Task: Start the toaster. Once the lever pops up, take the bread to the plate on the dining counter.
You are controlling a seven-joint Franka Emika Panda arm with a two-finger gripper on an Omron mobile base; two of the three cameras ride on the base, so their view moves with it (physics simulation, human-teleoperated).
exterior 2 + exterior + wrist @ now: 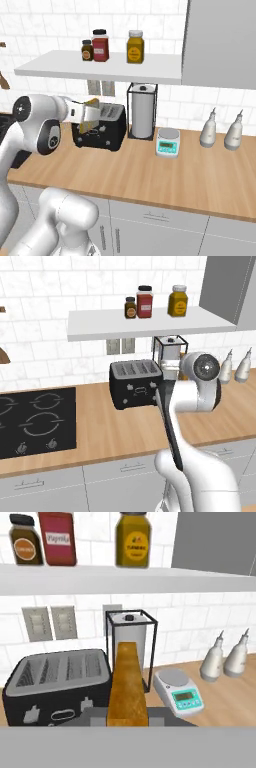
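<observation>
The bread [128, 687], gripped edge-on between the fingers, looks dry and rough, with a tan face and browner crust. Beyond and to the fingers' left, the toaster [60, 687] has a matt black shell and a dull grey metal top. The surface [150, 175] under it is smooth, light wood with faint grain. Further off stands a thin black wire holder [131, 647] with white paper roll.
</observation>
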